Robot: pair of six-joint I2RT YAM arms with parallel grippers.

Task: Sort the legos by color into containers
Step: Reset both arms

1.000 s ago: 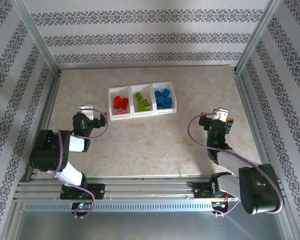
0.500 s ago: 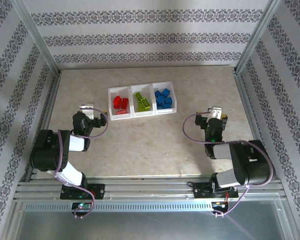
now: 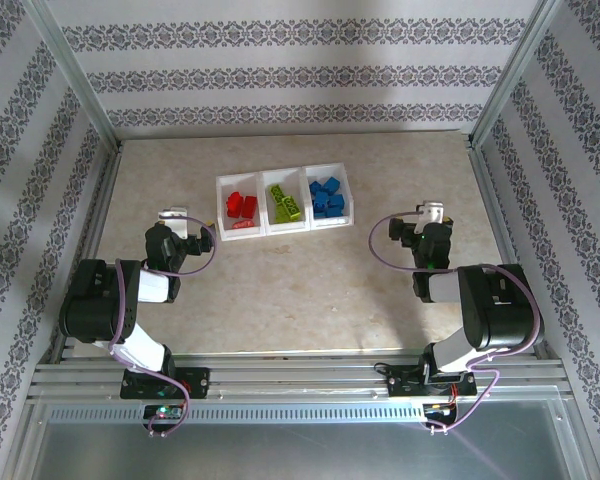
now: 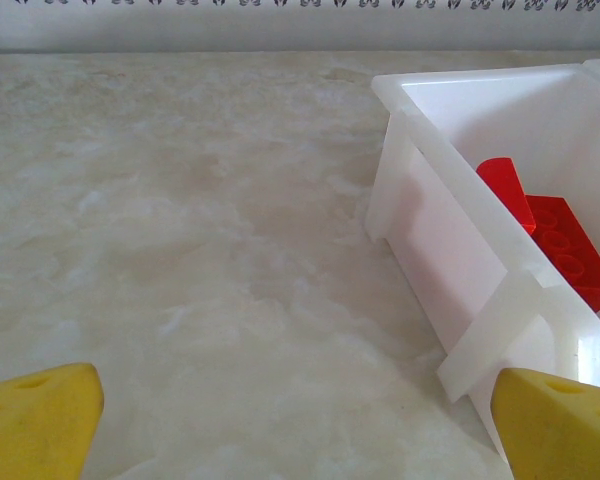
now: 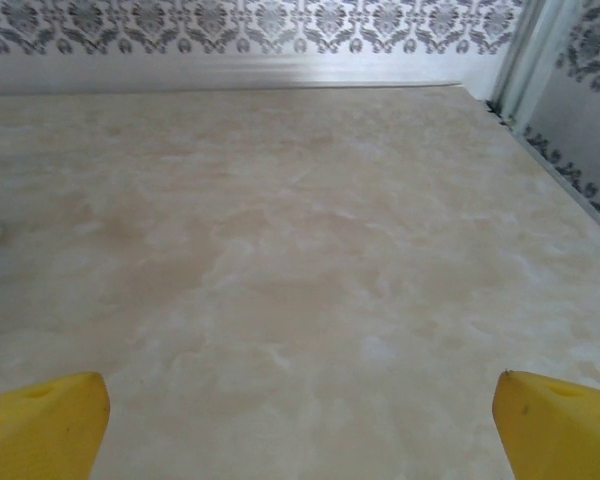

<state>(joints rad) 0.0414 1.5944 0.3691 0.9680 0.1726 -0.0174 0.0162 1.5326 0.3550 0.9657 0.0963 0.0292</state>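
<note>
The three-compartment white tray [image 3: 282, 230] sits mid-table, holding red legos [image 3: 242, 207] on the left, lime green legos [image 3: 285, 203] in the middle and blue legos [image 3: 327, 197] on the right. My left gripper [image 3: 190, 228] rests low just left of the tray's near left corner; the left wrist view has its yellow fingertips [image 4: 38, 420] wide apart, open and empty [image 4: 300, 445], with the tray wall [image 4: 450, 270] and red legos [image 4: 555, 240] on the right. My right gripper [image 3: 426, 220] lies to the right of the tray, open [image 5: 300, 445] over bare table.
The beige marbled table top [image 3: 310, 290] is fenced by an aluminium frame and patterned walls [image 3: 290, 75] on three sides. The frame post [image 5: 525, 60] stands at the far right corner. Both arms are folded back near their bases.
The right arm has folded back toward its base, and its gripper shifted slightly up and left. The left arm and the legos have not moved.
</note>
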